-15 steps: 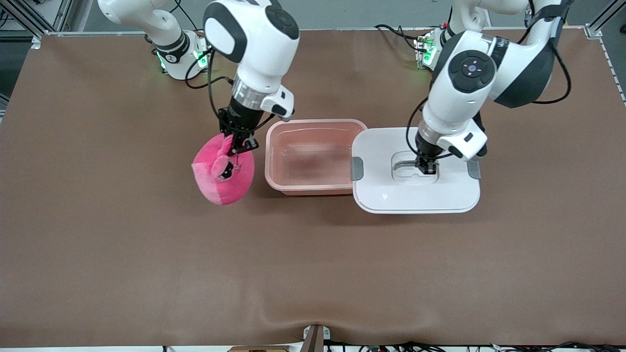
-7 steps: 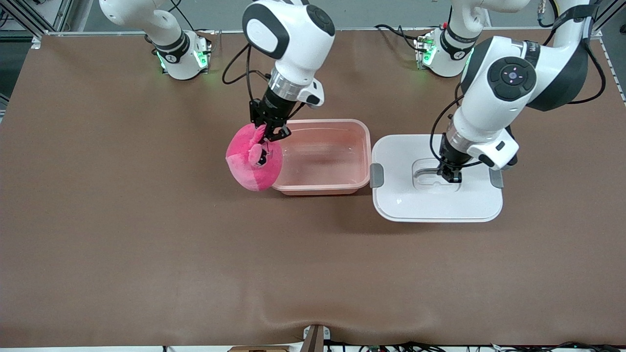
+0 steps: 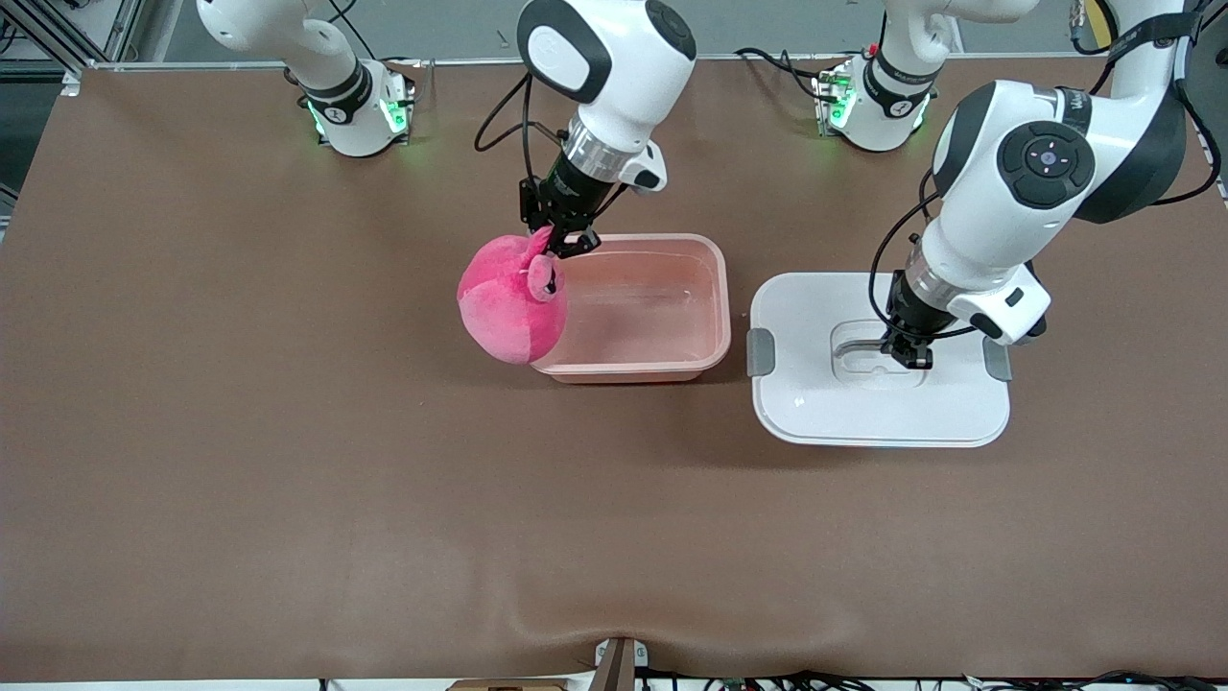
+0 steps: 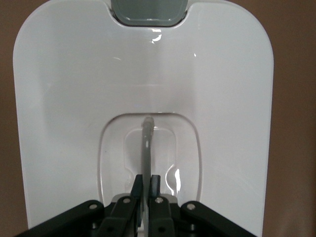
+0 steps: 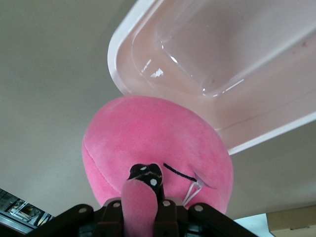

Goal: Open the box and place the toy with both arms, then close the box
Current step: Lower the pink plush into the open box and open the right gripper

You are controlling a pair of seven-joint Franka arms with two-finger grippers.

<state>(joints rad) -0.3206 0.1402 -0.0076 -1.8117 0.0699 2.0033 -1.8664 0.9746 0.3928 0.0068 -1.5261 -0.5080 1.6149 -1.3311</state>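
The box (image 3: 628, 370), an open translucent pink tub, stands mid-table and shows nothing inside (image 5: 247, 49). The toy (image 3: 511, 305), a round pink plush, hangs over the box's rim at the right arm's end. My right gripper (image 3: 556, 245) is shut on one of its ears; the right wrist view shows the toy (image 5: 158, 143) below the gripper (image 5: 143, 197). The white lid (image 3: 878, 408) is held level in the air beside the box, toward the left arm's end. My left gripper (image 3: 907, 355) is shut on the lid's grey handle (image 4: 146, 143), jaws (image 4: 147, 185) pinching the bar in the recess.
Grey clips sit on the lid's two short sides (image 3: 760, 351) (image 4: 149, 11). The arms' bases (image 3: 355, 110) (image 3: 873, 101) stand along the table edge farthest from the front camera. Bare brown tabletop (image 3: 576, 528) lies nearer to the front camera.
The right gripper has carried the toy from beside the box to over its end rim. The left gripper has moved the lid away from the box, toward the left arm's end.
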